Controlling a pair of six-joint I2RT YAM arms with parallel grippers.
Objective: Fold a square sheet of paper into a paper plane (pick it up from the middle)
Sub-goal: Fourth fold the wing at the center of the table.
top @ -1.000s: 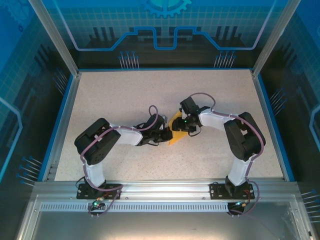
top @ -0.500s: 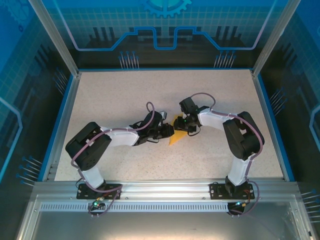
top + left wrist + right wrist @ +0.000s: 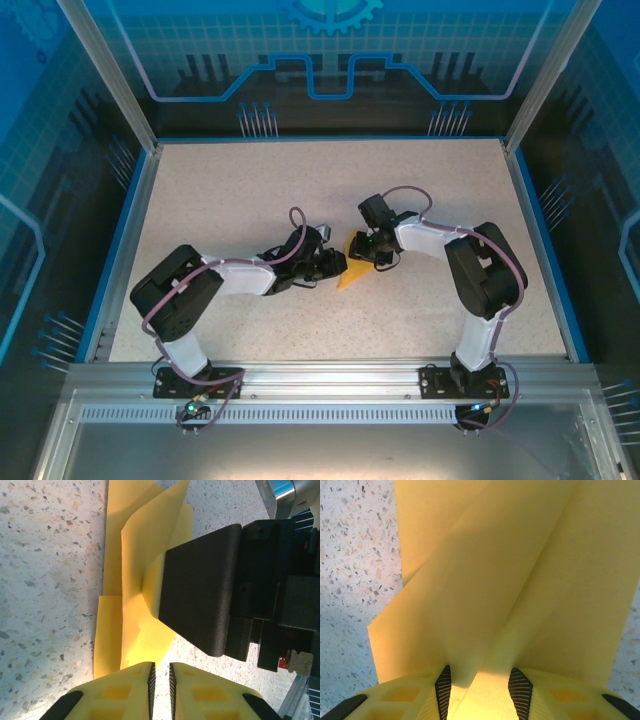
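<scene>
Creased paper [image 3: 351, 270] lay on the counter [image 3: 250, 190], left hand [image 3: 160, 682] at its edge — fingers [image 3: 125, 692] barely parted, gripping nothing, right hand [image 3: 481, 685] half spread astride a raised fold.

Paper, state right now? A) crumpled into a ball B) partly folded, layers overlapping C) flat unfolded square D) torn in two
B: the paper lies on the table with creases and overlapping flaps, and one fold runs in between the fingers of the right gripper.
</scene>
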